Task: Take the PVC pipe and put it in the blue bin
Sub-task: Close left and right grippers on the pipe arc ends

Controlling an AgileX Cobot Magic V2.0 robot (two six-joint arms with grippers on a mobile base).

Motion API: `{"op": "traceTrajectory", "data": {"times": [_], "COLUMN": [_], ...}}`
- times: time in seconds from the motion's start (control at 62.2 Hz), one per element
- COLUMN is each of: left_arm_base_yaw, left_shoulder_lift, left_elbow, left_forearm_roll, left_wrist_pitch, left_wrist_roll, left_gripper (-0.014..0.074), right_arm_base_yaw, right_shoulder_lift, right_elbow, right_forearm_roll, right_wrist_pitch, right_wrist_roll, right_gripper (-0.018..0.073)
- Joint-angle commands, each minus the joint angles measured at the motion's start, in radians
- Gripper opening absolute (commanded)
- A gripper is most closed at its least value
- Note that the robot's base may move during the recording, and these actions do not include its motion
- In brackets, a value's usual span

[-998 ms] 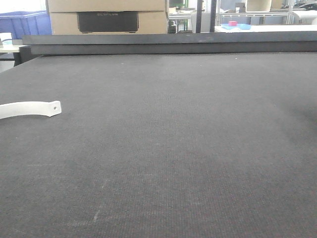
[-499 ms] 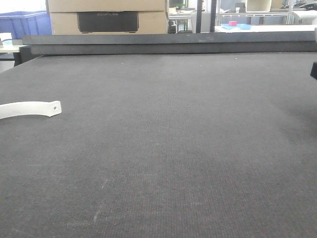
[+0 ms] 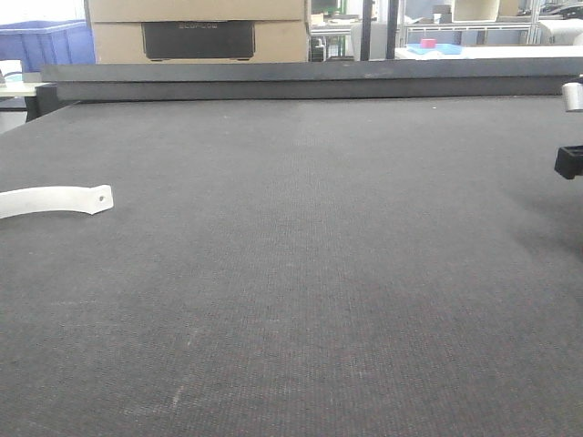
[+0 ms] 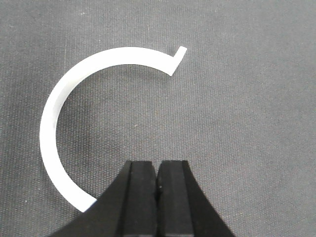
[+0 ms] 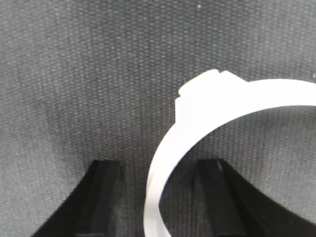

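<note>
A white C-shaped PVC pipe piece (image 4: 52,123) lies flat on the dark mat just ahead and left of my left gripper (image 4: 158,168), which is shut and empty. The same piece shows at the left edge of the front view (image 3: 55,200). A second white curved PVC piece (image 5: 197,113) lies under my right gripper (image 5: 159,170). That gripper is open, and the piece's band runs between its two fingers (image 5: 104,192) without touching them. A silver and black part of the right arm (image 3: 570,160) shows in the front view. The blue bin (image 3: 44,41) stands beyond the table's far left corner.
The dark mat table (image 3: 301,273) has a raised dark rail (image 3: 310,80) along its far edge. A cardboard box (image 3: 196,32) stands behind the rail next to the bin. Shelving and a white table with small items (image 3: 437,45) are at the back right.
The right arm has come into the front view at the right edge and moved inward and lower. The white piece at the left has not moved.
</note>
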Motion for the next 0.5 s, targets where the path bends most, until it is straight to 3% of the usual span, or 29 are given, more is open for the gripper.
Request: {"op": "traceTrajectory", "data": {"times": [0.0, 0.113, 0.177, 0.306, 0.483], "left_arm_base_yaw": [-0.002, -0.002, -0.002, 0.013, 0.068], "left_shoulder_lift": [0.0, 0.0, 0.0, 0.0, 0.019], "left_elbow": [-0.008, -0.008, -0.008, -0.031, -0.133], "left_forearm_roll": [-0.012, -0.02, -0.032, -0.001, 0.108], "left_wrist_pitch": [-0.004, -0.004, -0.004, 0.03, 0.176], "left_wrist_roll": [-0.009, -0.009, -0.017, -0.138, -0.15], "left_gripper": [-0.0111, -0.0111, -0.0111, -0.0111, -0.0111], "right_arm_base_yaw": [0.003, 0.003, 0.003, 0.003, 0.003], "right_shoulder_lift": [0.012, 0.009, 0.007, -0.022, -0.121], "right_elbow": [0.0, 0.0, 0.0, 0.0, 0.0], "right_forearm_roll": [0.0, 0.0, 0.0, 0.0, 0.0], "right_wrist_pitch": [-0.007, 0.003, 0.018, 0.054, 0.077], "right_wrist_roll": [0.0, 0.0, 0.0, 0.0, 0.0], "right_gripper": [0.0096, -0.0168, -0.0158, -0.0157, -0.0157]}}
